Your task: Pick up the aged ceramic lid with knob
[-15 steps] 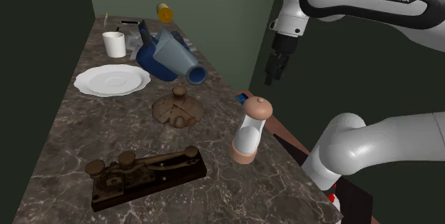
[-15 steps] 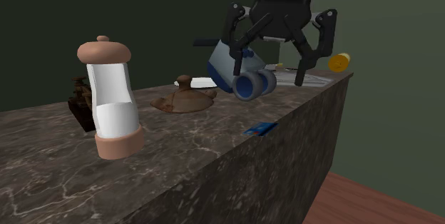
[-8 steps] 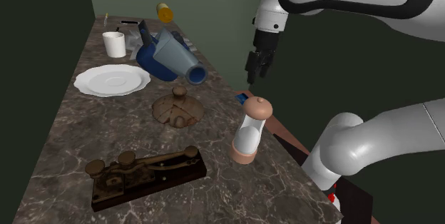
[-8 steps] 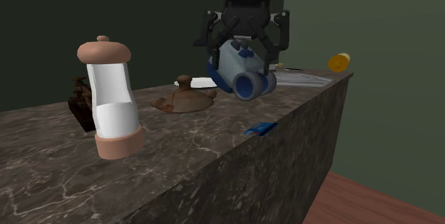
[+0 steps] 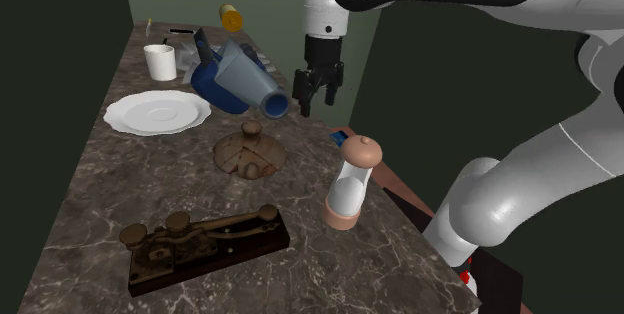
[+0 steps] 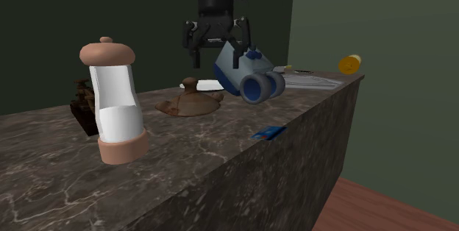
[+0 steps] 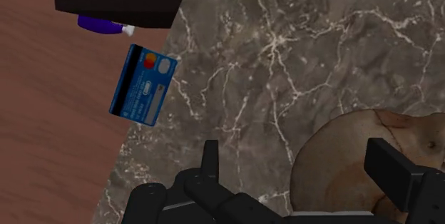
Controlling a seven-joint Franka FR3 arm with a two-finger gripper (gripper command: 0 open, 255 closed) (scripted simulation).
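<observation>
Brown and mottled, the round lid [image 5: 250,150] with its knob on top lies flat on the dark veined marble counter [image 5: 90,192], between a white plate [image 5: 158,112] and a white and tan grinder [image 5: 350,184] that stands upright near the counter's edge. The black gripper [image 5: 304,105] hangs in the air above the counter, pointing down, and sits up and to the shoulder view's right of the lid, close to the grey barrel of a blue and grey object [image 5: 235,80] that lies on its side. In the second exterior view the gripper [image 6: 215,59] is above the lid [image 6: 191,103] and clear of it, with the 2 fingers spread apart and nothing between them. From the wrist, the gripper [image 7: 299,162] looks down on the marble, and part of the lid [image 7: 356,158] lies below it, reaching from the gap between the fingers to beneath 1 of them, without contact. A blue card [image 7: 142,83] lies at the counter's edge, overhanging a reddish-brown floor. Behind the plate stands a white cup [image 5: 160,62], and an orange thing [image 5: 230,16] rests at the far end of the counter. A dark wooden device with round knobs [image 5: 205,247] lies at the near end.
</observation>
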